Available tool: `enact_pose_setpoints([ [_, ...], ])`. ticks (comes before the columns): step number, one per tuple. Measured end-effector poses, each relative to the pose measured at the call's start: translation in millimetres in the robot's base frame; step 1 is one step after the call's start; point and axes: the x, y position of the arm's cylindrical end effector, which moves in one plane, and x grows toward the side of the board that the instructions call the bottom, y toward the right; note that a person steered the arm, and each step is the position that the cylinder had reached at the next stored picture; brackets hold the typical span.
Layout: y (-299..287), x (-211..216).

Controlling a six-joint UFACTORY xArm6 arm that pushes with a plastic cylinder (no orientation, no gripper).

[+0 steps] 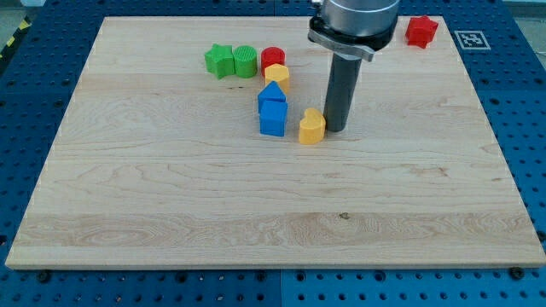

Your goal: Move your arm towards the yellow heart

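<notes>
Nearest the view's bottom, a wide stretch of the wooden board (256, 230) is seen, resting on a blue perforated table (512, 170) that frames it on all sides. Next in size, the arm's grey housing (354, 21) is seen entering from the view's top, with the dark rod (343, 89) carried straight down from it. The tip (336, 129) is set on the board, just to the view's right of the yellow heart (312, 127) and apparently touching it, though actual contact cannot be confirmed. No jaws or fingers are fitted, so nothing is spread, pressed together or pinched. The yellow heart is placed a little above the board's centre, with the blue cube (272, 118) near it on the view's left. A blue block with a pointed top (271, 93) is found touching the cube's upper side. Above that, a second yellow block (277, 77) and a red cylinder (272, 58) are stacked closely in line. Further to the view's left, a green cylinder (245, 60) and a green star-like block (219, 60) are set side by side. A red block (421, 31) is noted well apart, at the board's upper right corner.
</notes>
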Motion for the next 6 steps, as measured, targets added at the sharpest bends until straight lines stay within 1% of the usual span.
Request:
enact_pose_setpoints([
  [1, 0, 0],
  [2, 52, 3],
  [3, 71, 31],
  [4, 68, 40],
  [5, 39, 40],
  [6, 28, 40],
])
